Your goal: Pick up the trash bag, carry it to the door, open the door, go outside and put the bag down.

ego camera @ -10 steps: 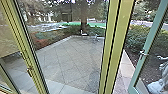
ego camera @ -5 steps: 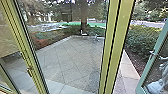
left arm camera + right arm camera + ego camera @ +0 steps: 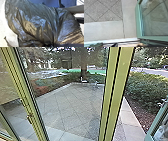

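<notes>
One door (image 3: 158,122) is standing open on the right, beside the patio (image 3: 75,104)! Near the left wrist, the bag (image 3: 35,25) is bulging; whether either gripper is clamping anything, I cannot tell.

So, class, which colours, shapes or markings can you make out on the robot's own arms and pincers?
Little is certain. A bluish-black shape beside the trash bag and a dull black one near the green door frame may be parts of the robot's arms or pincers; outlines, cables and markings can't be told.
</notes>
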